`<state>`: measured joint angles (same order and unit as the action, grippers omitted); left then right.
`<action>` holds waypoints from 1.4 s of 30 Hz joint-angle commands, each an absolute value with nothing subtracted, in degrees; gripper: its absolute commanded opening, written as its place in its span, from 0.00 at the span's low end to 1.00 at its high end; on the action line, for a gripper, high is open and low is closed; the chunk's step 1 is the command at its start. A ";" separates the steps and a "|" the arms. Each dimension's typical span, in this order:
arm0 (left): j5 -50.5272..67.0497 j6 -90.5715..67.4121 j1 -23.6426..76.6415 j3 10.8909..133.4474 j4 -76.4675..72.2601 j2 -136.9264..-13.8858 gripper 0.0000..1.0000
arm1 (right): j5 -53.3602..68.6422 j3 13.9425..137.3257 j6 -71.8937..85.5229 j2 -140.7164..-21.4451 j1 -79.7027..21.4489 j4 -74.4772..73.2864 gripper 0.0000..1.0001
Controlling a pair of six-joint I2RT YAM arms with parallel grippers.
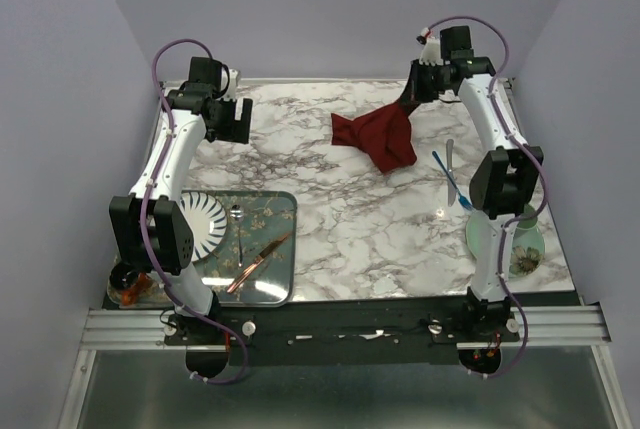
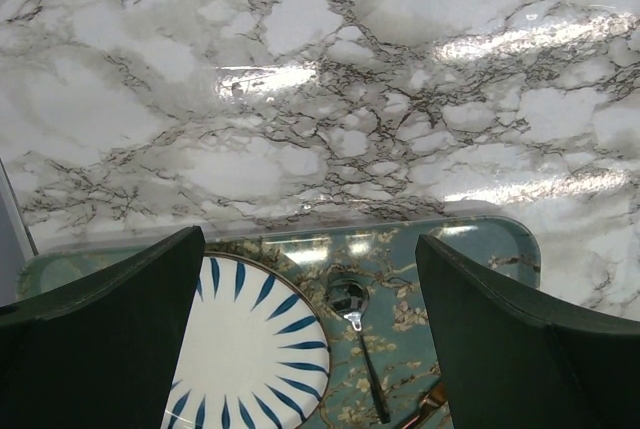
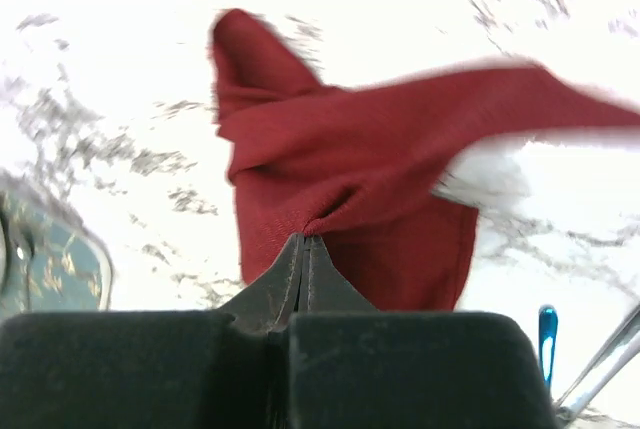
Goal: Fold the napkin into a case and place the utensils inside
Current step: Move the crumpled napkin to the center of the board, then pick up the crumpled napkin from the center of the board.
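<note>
The dark red napkin (image 1: 377, 136) lies crumpled at the back of the marble table, one corner drawn up toward the back right. My right gripper (image 1: 411, 101) is shut on that corner; in the right wrist view its fingertips (image 3: 305, 242) pinch the cloth (image 3: 350, 189), which hangs bunched below. The utensils, a blue-handled fork (image 1: 452, 181) and a pale silvery one (image 1: 449, 156), lie crossed on the table to the right of the napkin; the fork's handle end (image 3: 547, 334) shows at the wrist view's lower right. My left gripper (image 1: 232, 121) hangs open at the back left, nothing between its fingers (image 2: 110, 329).
A floral tray (image 1: 285, 249) at the front left holds a blue-striped white plate (image 1: 200, 224), a small spoon (image 2: 360, 339) and a copper knife (image 1: 257, 262). A green plate (image 1: 520, 244) sits at the front right by the right arm's base.
</note>
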<state>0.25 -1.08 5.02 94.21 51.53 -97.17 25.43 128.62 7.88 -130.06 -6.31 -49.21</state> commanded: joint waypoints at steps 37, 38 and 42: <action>21.46 18.80 38.90 91.75 31.65 -105.98 0.83 | 32.18 101.52 -11.61 -111.62 -0.27 -60.65 0.72; 20.84 21.24 40.59 92.02 31.12 -106.78 0.83 | 31.65 101.25 -11.08 -111.53 -0.26 -60.30 0.72; 20.04 27.84 47.45 94.12 30.50 -111.35 0.84 | 29.09 100.28 -9.76 -111.09 1.32 -58.97 0.72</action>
